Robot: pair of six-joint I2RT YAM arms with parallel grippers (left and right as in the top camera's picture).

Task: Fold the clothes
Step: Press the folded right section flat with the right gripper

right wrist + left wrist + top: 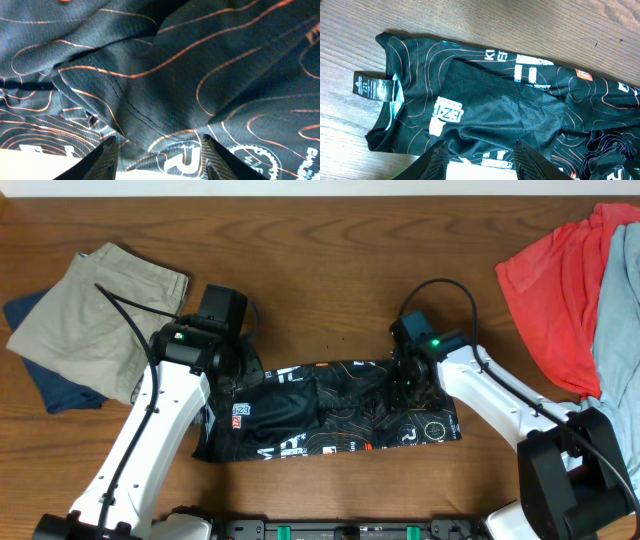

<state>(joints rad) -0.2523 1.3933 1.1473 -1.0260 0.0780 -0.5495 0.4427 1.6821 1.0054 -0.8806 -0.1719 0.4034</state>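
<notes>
Brown wood-grain desk (330, 250) is filling my overhead feed, and the jersey (330, 418) is lying across its near middle as a long crumpled band, running left to right between the two arms. My left arm (150, 430) is hanging over the band's left end. On its wrist feed the left jaws are standing wide apart above the cloth, gripping nothing, with the collar and its black tag (372, 87) lying flat on the wood beyond and a white logo (445, 115) showing mid-frame. My right arm (500, 395) is leaning over the band's right part. The right jaws are gaping wide too, close over dark fabric with orange lines, though I am not able to tell whether the tips are touching it. Shorts (100, 305) are sitting at far left on a navy cloth (55, 390), well apart from the jersey, and a red shirt (560, 280) is lying at far right beside a pale blue cloth (620, 320).
</notes>
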